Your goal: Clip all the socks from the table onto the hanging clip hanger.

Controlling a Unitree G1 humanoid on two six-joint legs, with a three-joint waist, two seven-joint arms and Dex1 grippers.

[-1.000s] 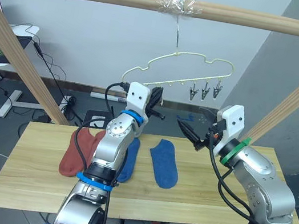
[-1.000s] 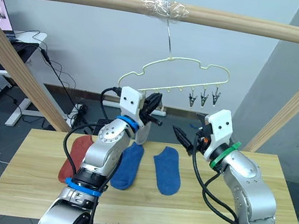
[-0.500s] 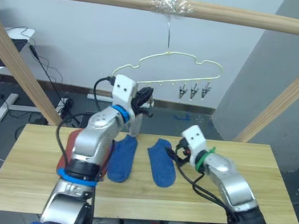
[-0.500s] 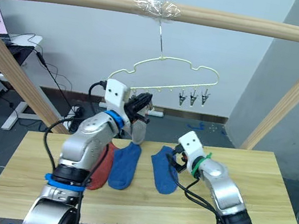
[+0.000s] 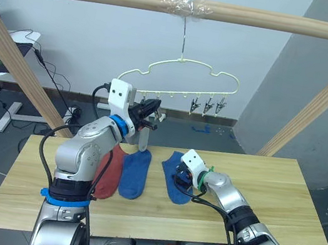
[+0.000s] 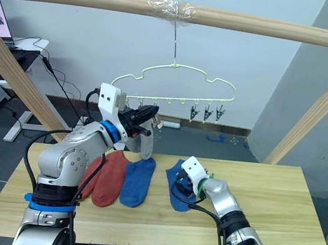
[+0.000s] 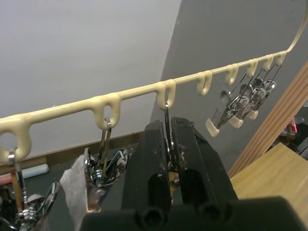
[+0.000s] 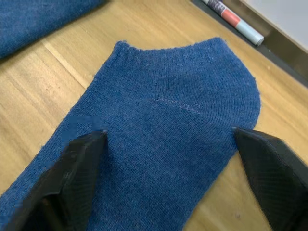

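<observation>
My pale-yellow clip hanger (image 5: 187, 79) hangs by its metal hook, dark clips in a row beneath, one light grey sock (image 6: 145, 148) dangling from them. On the light wood table (image 5: 265, 197) below the hanger lie two rust-red socks (image 6: 109, 179) and two blue socks (image 5: 135, 173) side by side, flat.
</observation>
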